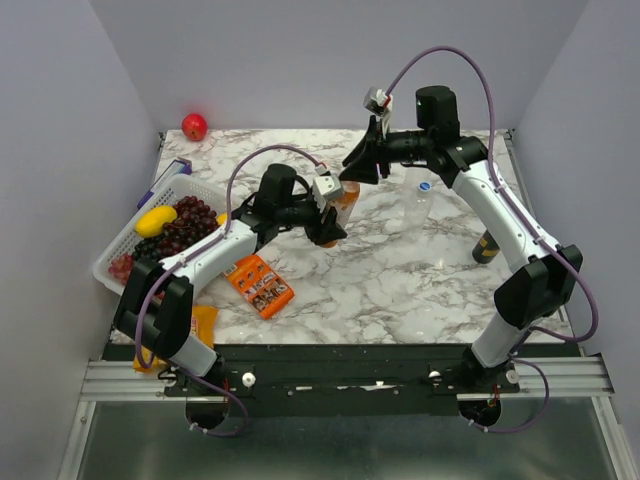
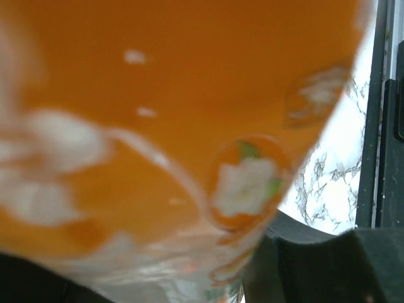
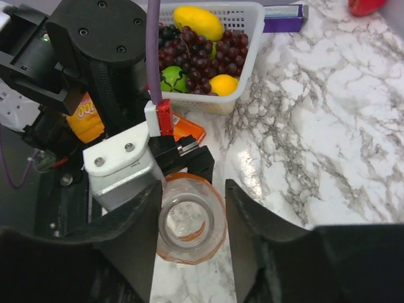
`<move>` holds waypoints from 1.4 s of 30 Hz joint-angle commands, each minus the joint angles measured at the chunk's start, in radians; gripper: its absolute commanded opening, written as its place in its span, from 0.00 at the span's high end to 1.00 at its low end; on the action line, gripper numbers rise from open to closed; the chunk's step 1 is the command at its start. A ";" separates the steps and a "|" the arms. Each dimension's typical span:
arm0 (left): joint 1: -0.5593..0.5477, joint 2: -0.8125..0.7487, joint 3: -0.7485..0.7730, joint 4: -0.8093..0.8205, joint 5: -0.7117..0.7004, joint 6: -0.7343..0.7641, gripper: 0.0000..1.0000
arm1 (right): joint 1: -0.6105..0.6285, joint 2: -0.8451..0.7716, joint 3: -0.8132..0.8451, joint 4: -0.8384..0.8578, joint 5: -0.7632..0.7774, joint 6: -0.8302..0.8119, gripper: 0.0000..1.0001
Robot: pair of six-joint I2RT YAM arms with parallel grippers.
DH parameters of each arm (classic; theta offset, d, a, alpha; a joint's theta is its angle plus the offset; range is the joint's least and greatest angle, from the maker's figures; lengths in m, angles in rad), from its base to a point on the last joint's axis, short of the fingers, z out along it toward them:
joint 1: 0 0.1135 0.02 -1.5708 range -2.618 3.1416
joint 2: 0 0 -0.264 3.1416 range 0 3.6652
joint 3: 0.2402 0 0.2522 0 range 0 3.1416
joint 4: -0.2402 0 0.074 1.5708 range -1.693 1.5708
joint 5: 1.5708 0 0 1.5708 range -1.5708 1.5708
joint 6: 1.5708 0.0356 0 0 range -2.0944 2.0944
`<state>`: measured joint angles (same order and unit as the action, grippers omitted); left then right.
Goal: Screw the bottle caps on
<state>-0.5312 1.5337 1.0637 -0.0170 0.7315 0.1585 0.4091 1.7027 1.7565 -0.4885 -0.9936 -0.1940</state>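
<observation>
1. Around: fruit basket (image 1: 112, 252) at far L w/ grapes (image 1: 185, 225). Orange packet (image 1: 260, 285) lies nr it. Red apple (image 1: 194, 126) at back wall, dark can (image 1: 487, 245) at R.
2. Clear bottle (image 1: 420, 208) w/ blue cap (image 1: 425, 186) stands just R of the grippers.
3. Left gripper (image 1: 332, 222), arm stretched to mid-table, clamps orange bottle (image 1: 347, 200) by its side.
4. Right gripper (image 3: 192, 189) hangs above, tipped almost sideways, jaws apart astride bottle's top. Contact, and cap on or off: can't tell.
5. Label: white blossoms on orange, text too blurred.

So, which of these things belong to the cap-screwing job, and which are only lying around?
For the job: orange bottle, clear bottle, blue cap.
Lying about: can, apple, fruit basket, snack packet.
</observation>
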 commanded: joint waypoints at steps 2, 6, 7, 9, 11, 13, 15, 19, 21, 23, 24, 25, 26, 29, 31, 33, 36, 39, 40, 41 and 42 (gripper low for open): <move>0.065 -0.104 -0.060 0.012 0.051 -0.051 0.65 | 0.011 -0.072 0.078 0.010 0.105 -0.007 0.41; 0.229 -0.220 -0.155 0.106 0.049 -0.247 0.83 | 0.011 -0.061 0.098 0.031 0.235 0.004 0.39; 0.293 -0.246 -0.171 0.107 0.020 -0.261 0.82 | 0.011 -0.054 0.090 0.033 0.254 -0.008 0.39; 0.341 -0.324 -0.209 0.094 0.002 -0.251 0.82 | 0.023 0.006 0.086 -0.002 0.320 -0.051 0.39; 0.385 -0.374 -0.229 0.071 -0.029 -0.218 0.94 | 0.057 0.050 0.074 -0.061 0.369 -0.160 0.39; 0.414 -0.437 -0.238 0.042 -0.035 -0.183 1.00 | 0.088 0.104 0.038 -0.084 0.449 -0.276 0.39; 0.454 -0.483 -0.248 0.020 -0.047 -0.171 1.00 | 0.125 0.162 0.023 -0.088 0.478 -0.333 0.39; 0.522 -0.543 -0.277 0.020 -0.064 -0.206 1.00 | 0.161 0.295 0.060 -0.122 0.527 -0.441 0.39; 0.583 -0.570 -0.292 0.022 -0.061 -0.230 1.00 | 0.171 0.349 0.099 -0.143 0.530 -0.473 0.39; 0.605 -0.587 -0.303 0.019 -0.087 -0.278 1.00 | 0.183 0.423 0.144 -0.174 0.547 -0.527 0.38; 0.617 -0.596 -0.304 -0.009 -0.110 -0.296 1.00 | 0.186 0.446 0.155 -0.180 0.561 -0.541 0.37; 0.628 -0.599 -0.306 -0.017 -0.100 -0.306 1.00 | 0.191 0.463 0.164 -0.188 0.576 -0.565 0.36; 0.632 -0.603 -0.309 -0.023 -0.087 -0.307 1.00 | 0.197 0.495 0.179 -0.194 0.584 -0.577 0.35; 0.639 -0.622 -0.323 -0.035 -0.087 -0.303 1.00 | 0.212 0.543 0.192 -0.203 0.616 -0.607 0.32; 0.642 -0.626 -0.323 -0.049 -0.084 -0.295 1.00 | 0.218 0.561 0.208 -0.217 0.615 -0.620 0.31; 0.643 -0.623 -0.327 -0.049 -0.080 -0.286 1.00 | 0.224 0.578 0.221 -0.225 0.606 -0.625 0.31; 0.645 -0.612 -0.327 -0.044 -0.076 -0.286 1.00 | 0.238 0.592 0.224 -0.239 0.589 -0.634 0.29; 0.646 -0.597 -0.321 -0.041 -0.072 -0.289 1.00 | 0.252 0.600 0.219 -0.245 0.578 -0.645 0.28; 0.646 -0.595 -0.318 -0.040 -0.072 -0.286 1.00 | 0.255 0.609 0.221 -0.248 0.579 -0.648 0.28; 0.646 -0.593 -0.314 -0.041 -0.070 -0.287 1.00 | 0.261 0.614 0.221 -0.246 0.582 -0.648 0.28; 0.648 -0.589 -0.311 -0.044 -0.070 -0.284 1.00 | 0.263 0.617 0.222 -0.246 0.587 -0.650 0.28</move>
<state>0.1059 0.9348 0.7437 -0.0521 0.6624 -0.1215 0.6518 2.2753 1.9522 -0.7025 -0.4091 -0.8135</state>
